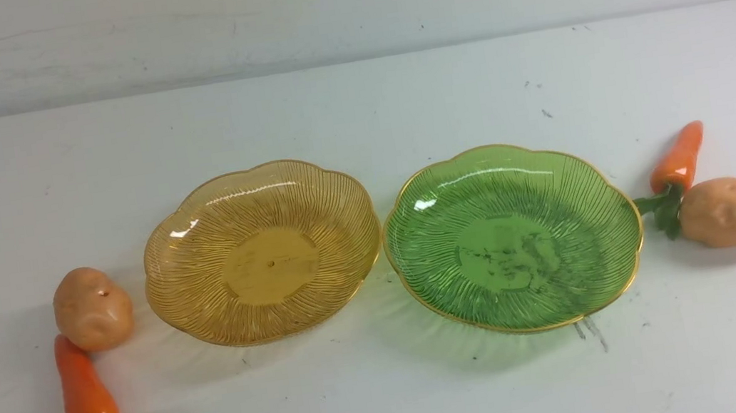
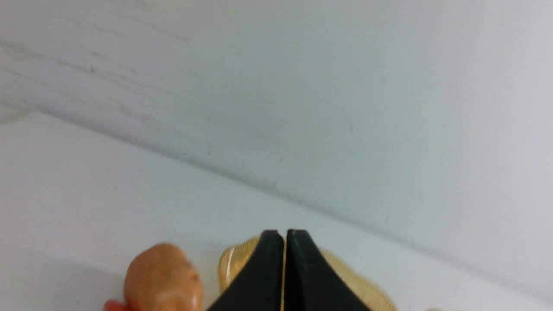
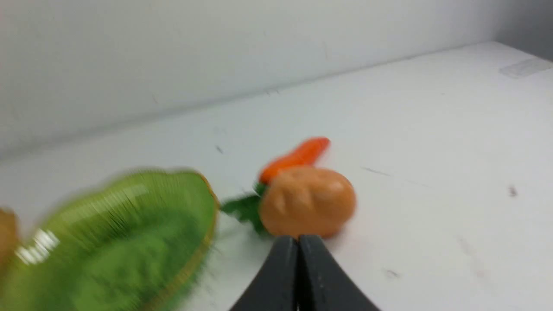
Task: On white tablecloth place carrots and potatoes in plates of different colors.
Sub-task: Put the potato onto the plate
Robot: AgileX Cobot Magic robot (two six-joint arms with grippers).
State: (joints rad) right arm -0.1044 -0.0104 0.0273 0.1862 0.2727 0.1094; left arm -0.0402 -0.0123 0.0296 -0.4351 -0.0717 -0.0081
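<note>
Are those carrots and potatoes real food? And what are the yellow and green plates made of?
Probably toys. The potatoes look like smooth, shiny plastic: light glints off them. The carrots share that gloss, with stiff moulded-looking leaves. The amber plate and green plate seem see-through ribbed plastic with gold-trimmed rims, though glass can't be ruled out.

On the white, dark-specked tablecloth [image 1: 354, 107], the left plate [image 1: 261, 252] is ribbed amber and the right plate [image 1: 513, 236] ribbed green, both gold-rimmed; both carrots [image 1: 83, 383] are glossy orange with dark green tops, both potatoes [image 1: 93, 308] tan-brown.
</note>
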